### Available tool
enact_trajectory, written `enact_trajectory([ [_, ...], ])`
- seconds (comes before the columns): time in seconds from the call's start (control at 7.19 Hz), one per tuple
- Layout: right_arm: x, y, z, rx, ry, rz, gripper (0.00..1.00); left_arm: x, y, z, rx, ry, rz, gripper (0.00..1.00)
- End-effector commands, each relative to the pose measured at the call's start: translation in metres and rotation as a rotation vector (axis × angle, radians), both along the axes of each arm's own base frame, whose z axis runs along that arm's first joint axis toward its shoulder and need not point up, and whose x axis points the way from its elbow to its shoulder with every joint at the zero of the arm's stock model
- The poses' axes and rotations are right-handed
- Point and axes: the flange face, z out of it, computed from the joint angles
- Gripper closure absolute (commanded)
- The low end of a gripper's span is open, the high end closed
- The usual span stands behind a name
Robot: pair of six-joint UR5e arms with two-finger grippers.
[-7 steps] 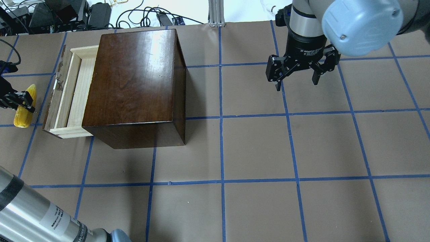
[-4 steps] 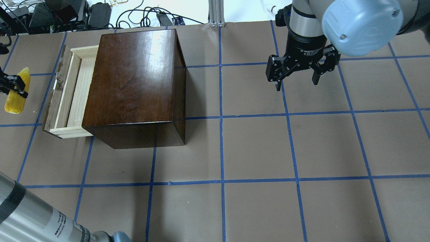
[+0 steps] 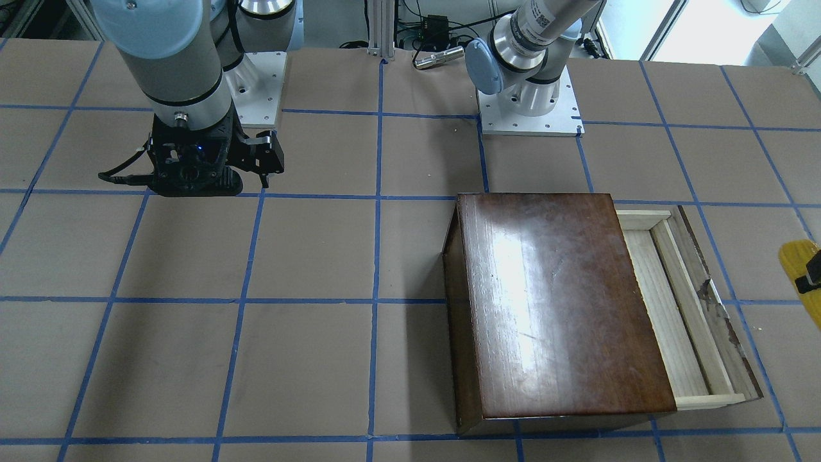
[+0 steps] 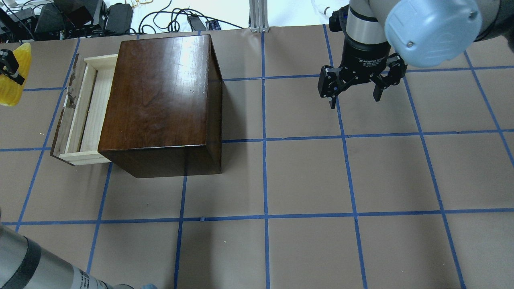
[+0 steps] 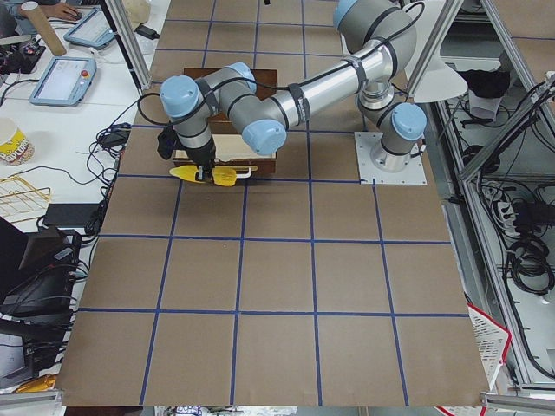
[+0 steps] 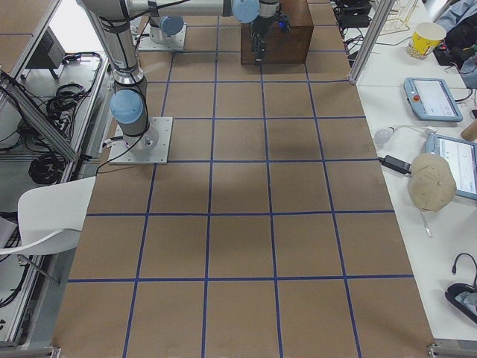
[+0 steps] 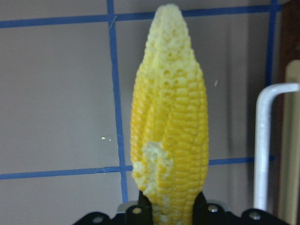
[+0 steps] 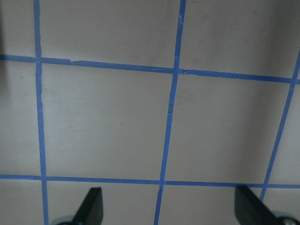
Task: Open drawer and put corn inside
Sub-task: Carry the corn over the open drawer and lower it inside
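A glossy dark-brown wooden box [image 4: 160,96] stands on the brown paper-covered worktop [image 4: 305,176], which blue tape divides into squares. Its drawer [image 4: 88,114], a shallow tray of pale unfinished wood with a worn dark front panel, is pulled out toward the view's left. At the left edge, apart from the drawer front, the left tool [image 4: 10,68] grips a small yellow toy corn cob [image 4: 11,91], one black finger crossing it. The right tool [image 4: 355,101] hangs over the worktop at upper right, well apart from the box, with its fingers spread. A silver arm segment [image 4: 28,265] crosses the lower left corner. Black cables [image 4: 168,18] lie beyond the far edge.
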Motion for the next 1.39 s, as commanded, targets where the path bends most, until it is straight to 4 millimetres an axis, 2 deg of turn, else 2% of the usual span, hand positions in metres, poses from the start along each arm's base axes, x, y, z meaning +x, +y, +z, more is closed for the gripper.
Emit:
enact_trajectory([
  [0.0, 0.000, 0.000, 0.000, 0.000, -0.001, 0.000, 0.00, -0.055, -0.004, 0.014, 0.021, 0.009, 0.016, 1.00],
  [0.14, 0.000, 0.000, 0.000, 0.000, -0.001, 0.000, 0.00, -0.073, -0.011, 0.006, 0.026, 0.036, 0.062, 1.00],
  [0.28, 0.000, 0.000, 0.000, 0.000, -0.001, 0.000, 0.00, -0.080, -0.014, -0.004, 0.031, 0.074, 0.072, 1.00],
  [0.56, 0.000, 0.000, 0.000, 0.000, -0.001, 0.000, 0.00, -0.091, -0.005, -0.044, 0.099, 0.106, 0.068, 1.00],
  [0.7, 0.000, 0.000, 0.000, 0.000, -0.001, 0.000, 0.00, -0.091, -0.008, -0.062, 0.111, 0.118, 0.069, 1.00],
  [0.97, 0.000, 0.000, 0.000, 0.000, 0.000, 0.000, 0.00, -0.100, -0.012, -0.068, 0.094, 0.191, 0.087, 1.00],
  [1.25, 0.000, 0.000, 0.000, 0.000, 0.000, 0.000, 0.00, -0.104, -0.008, -0.100, 0.145, 0.216, 0.090, 1.00],
])
